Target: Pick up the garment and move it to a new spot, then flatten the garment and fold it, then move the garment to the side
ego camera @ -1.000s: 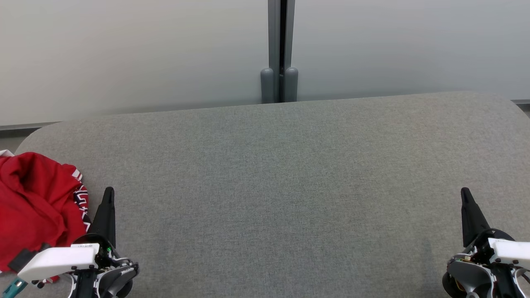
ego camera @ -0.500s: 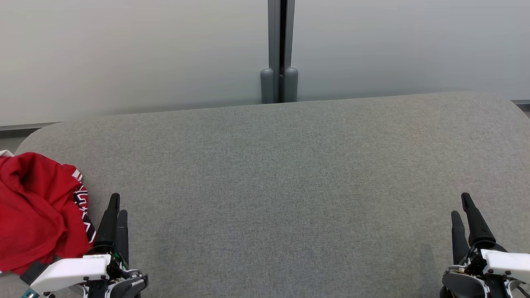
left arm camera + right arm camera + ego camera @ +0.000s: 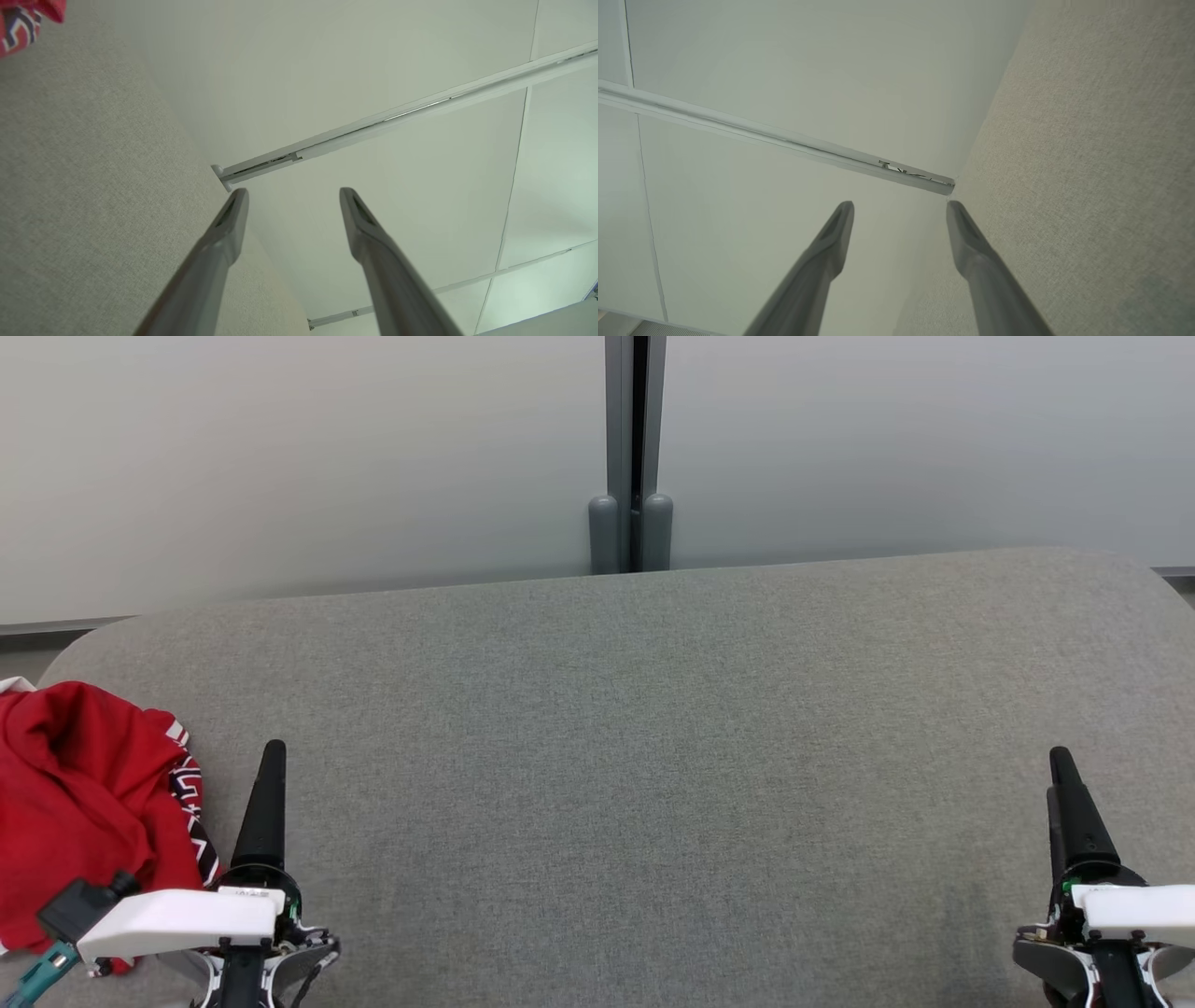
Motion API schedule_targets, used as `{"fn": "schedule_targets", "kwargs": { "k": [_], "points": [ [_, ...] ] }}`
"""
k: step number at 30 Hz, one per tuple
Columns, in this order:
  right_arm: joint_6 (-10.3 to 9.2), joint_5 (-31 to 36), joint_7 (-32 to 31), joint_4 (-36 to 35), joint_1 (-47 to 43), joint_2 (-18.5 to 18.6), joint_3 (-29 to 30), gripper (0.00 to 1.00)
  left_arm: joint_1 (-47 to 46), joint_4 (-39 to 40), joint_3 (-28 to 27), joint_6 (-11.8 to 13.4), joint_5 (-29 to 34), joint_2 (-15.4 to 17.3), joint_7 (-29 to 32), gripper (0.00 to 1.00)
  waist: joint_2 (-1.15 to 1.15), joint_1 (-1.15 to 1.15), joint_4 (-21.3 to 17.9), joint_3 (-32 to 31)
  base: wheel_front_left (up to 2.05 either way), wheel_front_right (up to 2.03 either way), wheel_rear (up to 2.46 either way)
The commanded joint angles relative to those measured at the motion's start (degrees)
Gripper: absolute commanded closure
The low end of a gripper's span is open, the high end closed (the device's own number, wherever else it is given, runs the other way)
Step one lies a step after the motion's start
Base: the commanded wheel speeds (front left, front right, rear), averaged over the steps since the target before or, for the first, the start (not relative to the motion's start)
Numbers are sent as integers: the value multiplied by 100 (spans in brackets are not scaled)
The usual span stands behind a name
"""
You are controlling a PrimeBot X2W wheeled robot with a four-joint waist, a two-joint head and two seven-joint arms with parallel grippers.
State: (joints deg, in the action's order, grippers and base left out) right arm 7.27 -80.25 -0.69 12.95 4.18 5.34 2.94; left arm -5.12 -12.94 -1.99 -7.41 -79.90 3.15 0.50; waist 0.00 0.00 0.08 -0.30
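A: Where is the garment?

B: The red garment (image 3: pixel 75 803) lies crumpled in a heap at the lower left of the head view, on the left end of the grey fabric surface (image 3: pixel 597 737). A strip of dark and white pattern shows along its right edge. Part of it runs off the frame's left edge.

A: Does it show from a wrist?

B: Yes, a red and patterned corner sits in the upper left of the left wrist view.

A: And the left gripper?

B: The left gripper (image 3: pixel 274 751) is at the lower left of the head view, just right of the garment, pointing up the frame. From the head it is seen edge-on, as 1 dark spike. In the left wrist view its 2 fingers (image 3: pixel 224 242) stand wide apart with nothing between them. Its white wrist housing (image 3: pixel 177 915) overlaps the garment's lower right part in the picture; I cannot tell whether they touch.

A: The other side?

B: The right gripper (image 3: pixel 1060 756) is at the lower right, well apart from the garment. In the right wrist view its 2 fingers are spread wide too, holding nothing, with grey fabric on that frame's right and pale wall on its left.

A: What is behind the surface?

B: Pale wall panels (image 3: pixel 280 457) cross the top of the head view. A dark vertical post (image 3: pixel 635 429) stands at top centre, with 2 rounded grey caps (image 3: pixel 605 532) at its foot.
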Motion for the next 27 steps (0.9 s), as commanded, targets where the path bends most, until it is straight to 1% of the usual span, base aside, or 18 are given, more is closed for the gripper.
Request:
{"fn": "schedule_targets", "kwargs": {
  "k": [1,14,15,16,27],
  "points": [
    [10,244,69,-141,171,98,-21,0,-184,150,34,-3,265,71,-49,0,0,0,1,-4,0,0,0],
    [14,1949,357,-276,109,242,-255,0,-84,302,184,-4,1853,136,-335,0,0,0,-2,-57,0,0,0],
    [14,2206,394,-273,96,266,-317,0,-59,307,193,1,2109,153,-376,0,0,0,-4,-67,0,0,0],
    [15,2339,405,-267,89,280,-346,0,-49,309,198,8,2238,161,-395,0,0,0,-5,-73,0,0,0],
    [18,3571,508,-297,20,325,-600,0,69,321,259,102,3457,253,-604,0,0,0,-9,-137,0,0,0]
  ]
}}
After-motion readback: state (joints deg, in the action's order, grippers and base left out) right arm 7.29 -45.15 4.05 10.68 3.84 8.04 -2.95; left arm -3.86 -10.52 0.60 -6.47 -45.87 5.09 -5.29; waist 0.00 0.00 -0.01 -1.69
